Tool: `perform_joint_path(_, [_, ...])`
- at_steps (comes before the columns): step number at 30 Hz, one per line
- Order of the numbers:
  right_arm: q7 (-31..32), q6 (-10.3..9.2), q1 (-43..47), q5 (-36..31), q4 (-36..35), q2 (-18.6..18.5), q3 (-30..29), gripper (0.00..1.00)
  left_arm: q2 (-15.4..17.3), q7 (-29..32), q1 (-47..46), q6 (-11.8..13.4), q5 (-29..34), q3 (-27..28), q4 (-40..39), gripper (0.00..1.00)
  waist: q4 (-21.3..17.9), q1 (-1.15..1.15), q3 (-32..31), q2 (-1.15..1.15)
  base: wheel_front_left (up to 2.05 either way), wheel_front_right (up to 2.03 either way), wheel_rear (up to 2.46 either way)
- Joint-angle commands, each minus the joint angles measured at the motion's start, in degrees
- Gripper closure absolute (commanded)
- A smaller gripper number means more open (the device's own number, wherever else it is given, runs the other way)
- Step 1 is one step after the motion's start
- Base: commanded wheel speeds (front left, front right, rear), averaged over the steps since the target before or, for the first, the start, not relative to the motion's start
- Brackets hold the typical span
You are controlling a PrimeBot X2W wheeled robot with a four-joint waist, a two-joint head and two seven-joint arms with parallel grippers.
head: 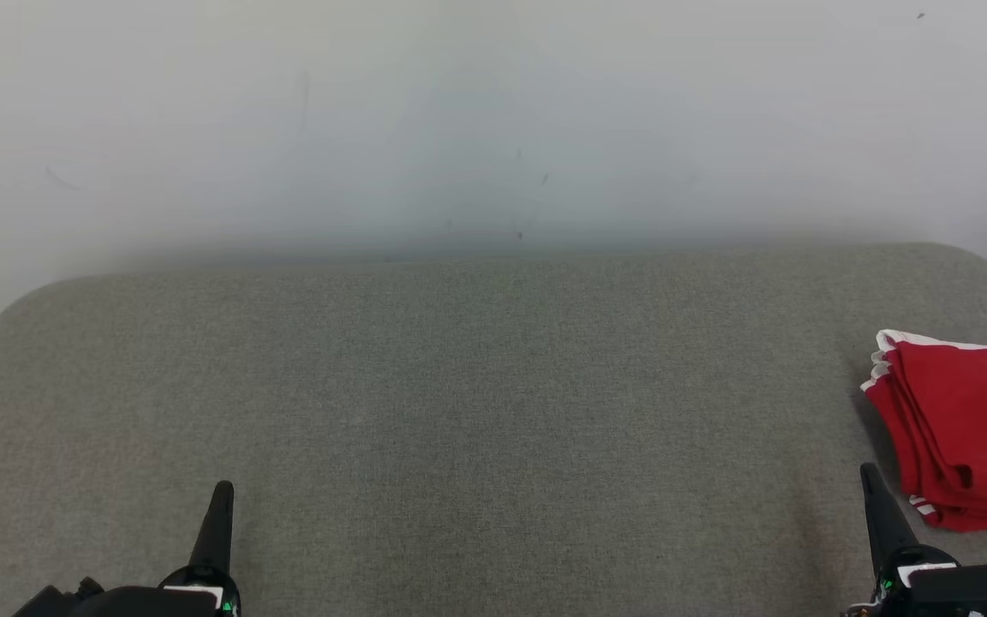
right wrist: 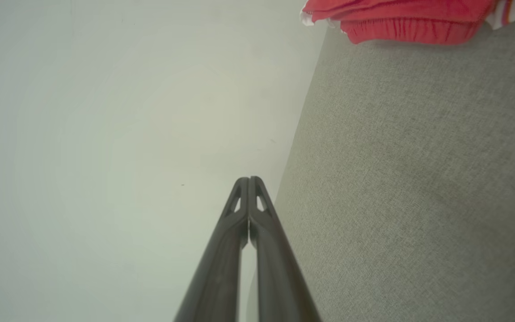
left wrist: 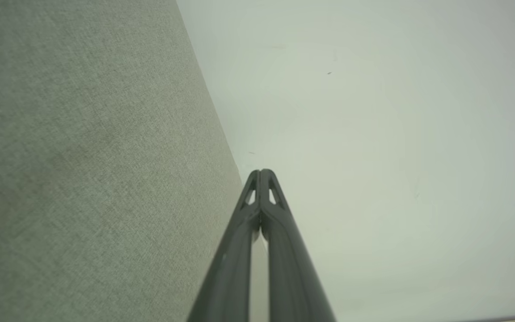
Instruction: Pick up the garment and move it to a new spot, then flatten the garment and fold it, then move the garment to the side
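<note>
Both your left end effector [head: 224,490] and right end effector [head: 867,471] are closed and empty, so I'd pinch the soft, floppy garment [head: 965,420] by its stacked edge.

text: nothing readable right now | labels, brands: none legible | numbers, signs: none to make out in any view
</note>
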Motion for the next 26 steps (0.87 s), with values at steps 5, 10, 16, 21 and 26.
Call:
perform_joint_path(5, [0.6, -0.09, -1.2, 3.6, 0.0, -0.3, -0.5, 1.00, -0.1, 0.9, -1.7, 0.2, -3.3, 0.2, 0.1, 1.00, -0.1, 0.00, 0.5, 0.00, 0.00, 0.00, 0.00])
perform_joint_path(10, [0.9, -0.10, -1.4, 5.4, 0.0, -0.3, -0.8, 1.00, -0.1, 1.4, -2.0, 0.2, -4.8, 0.3, 0.2, 1.00, -0.1, 0.00, 0.7, 0.00, 0.00, 0.00, 0.00])
perform_joint_path(16, [1.3, -0.10, -1.7, 7.9, 0.1, -0.3, -1.1, 1.00, -0.1, 1.9, -2.7, 0.2, -6.9, 0.3, 0.4, 1.00, -0.1, 0.00, 1.2, 0.00, 0.00, 0.00, 0.00])
perform_joint_path(21, [1.6, -0.11, -2.1, 9.8, 0.2, -0.4, -1.3, 1.00, -0.1, 2.5, -3.0, 0.2, -8.9, 0.4, 0.5, 1.00, -0.2, 0.00, 1.5, 0.00, 0.00, 0.00, 0.00])
perform_joint_path(26, [1.9, -0.11, -2.4, 11.9, 0.3, -0.4, -1.5, 1.00, -0.1, 2.9, -3.7, 0.2, -10.5, 0.4, 0.7, 1.00, -0.2, 0.00, 1.9, 0.00, 0.00, 0.00, 0.00])
